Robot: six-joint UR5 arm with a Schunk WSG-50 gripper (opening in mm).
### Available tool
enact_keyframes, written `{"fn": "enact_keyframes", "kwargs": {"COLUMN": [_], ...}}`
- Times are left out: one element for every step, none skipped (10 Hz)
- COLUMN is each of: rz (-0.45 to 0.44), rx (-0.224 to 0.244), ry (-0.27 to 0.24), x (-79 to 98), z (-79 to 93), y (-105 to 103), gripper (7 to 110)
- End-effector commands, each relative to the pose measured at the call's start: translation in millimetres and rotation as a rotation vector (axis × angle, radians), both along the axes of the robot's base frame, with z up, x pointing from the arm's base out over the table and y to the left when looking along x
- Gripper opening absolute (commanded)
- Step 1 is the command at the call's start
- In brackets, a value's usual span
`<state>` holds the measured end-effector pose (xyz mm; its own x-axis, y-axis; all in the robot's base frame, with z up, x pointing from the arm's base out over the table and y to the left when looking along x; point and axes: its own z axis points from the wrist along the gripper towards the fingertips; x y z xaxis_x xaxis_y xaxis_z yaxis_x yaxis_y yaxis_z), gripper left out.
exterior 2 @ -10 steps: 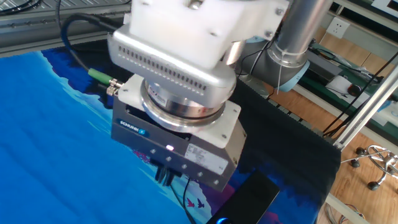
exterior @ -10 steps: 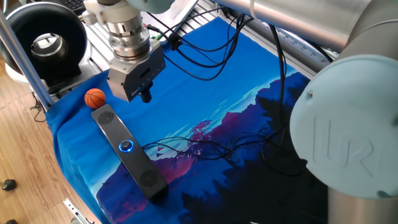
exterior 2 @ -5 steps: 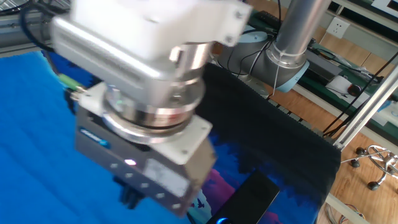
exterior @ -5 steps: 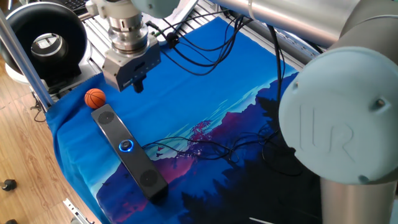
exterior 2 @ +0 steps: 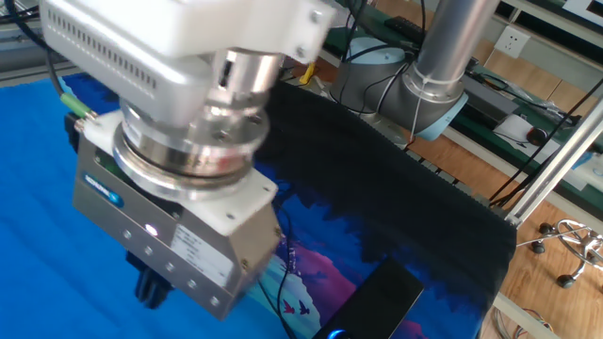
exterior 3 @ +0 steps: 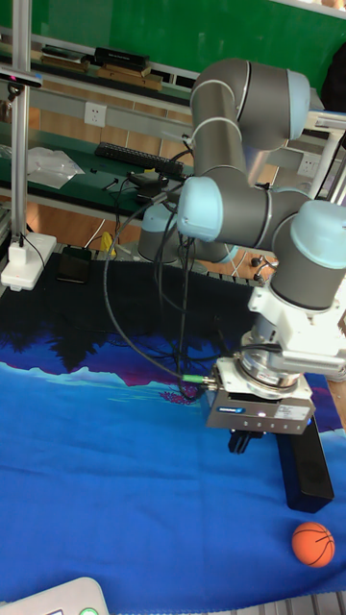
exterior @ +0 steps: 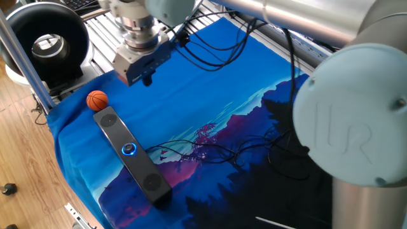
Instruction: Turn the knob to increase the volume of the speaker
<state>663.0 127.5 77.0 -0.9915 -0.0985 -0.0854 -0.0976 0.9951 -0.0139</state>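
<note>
One fixed view takes in the most: the blue printed cloth [exterior: 210, 102] covering the table, with the speaker [exterior: 131, 154] lying diagonally at about 8 o'clock on it, one end at 11 o'clock, the other at 5 o'clock. Midway along its top face glows the knob [exterior: 130, 149], ringed in blue. A small orange basketball [exterior: 96, 100] sits just beside the speaker's upper end. Only this view shows the big black ring-shaped device [exterior: 44, 39] off the cloth at 10 o'clock. The gripper [exterior: 149, 80] hangs above the cloth at 2 o'clock from the ball, well apart from the knob; its dark fingers look close together, with nothing between them, though I cannot tell for certain.

Tall fixed view alone shows the whole UR5 arm [exterior 3: 255, 159] folding down from 1 o'clock, and the gripper [exterior 3: 241, 441] just left of the speaker [exterior 3: 308, 470], the basketball [exterior 3: 313, 543] at 5 o'clock. The knob is hidden here.

From the other fixed view the gripper [exterior 2: 148, 287] body fills the left side, fingers barely visible; one end of the speaker [exterior 2: 377, 301] peeks in at 6 o'clock with a sliver of blue light at the frame edge.
</note>
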Motion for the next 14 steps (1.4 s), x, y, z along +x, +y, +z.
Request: {"fn": "enact_keyframes", "kwargs": {"rz": [-0.017, -0.018, -0.015, -0.012, -0.011, -0.014, -0.022, -0.028, -0.029, -0.032, -0.032, -0.031, -0.031, -0.029], "rx": [0.045, 0.046, 0.048, 0.05, 0.049, 0.054, 0.064, 0.072, 0.075, 0.075, 0.074, 0.072, 0.072, 0.072], "ry": [-0.013, -0.013, -0.015, -0.015, -0.015, -0.016, -0.016, -0.015, -0.014, -0.013, -0.011, -0.01, -0.008, -0.007], "x": [1.9, 2.8, 2.8, 3.0, 3.6, 5.9, 7.8, 8.0, 8.1, 7.8, 7.2, 6.6, 6.1, 5.2], "z": [-10.5, -11.3, -11.0, -11.3, -12.4, -13.4, -14.0, -14.0, -13.8, -13.8, -13.8, -13.7, -13.8, -14.1], "y": [-2, 0, 0, 1, 3, 5, 9, 11, 12, 12, 11, 11, 11, 10], "gripper": [7, 7, 7, 7, 7, 7, 7, 7, 7, 7, 7, 7, 7, 7]}}
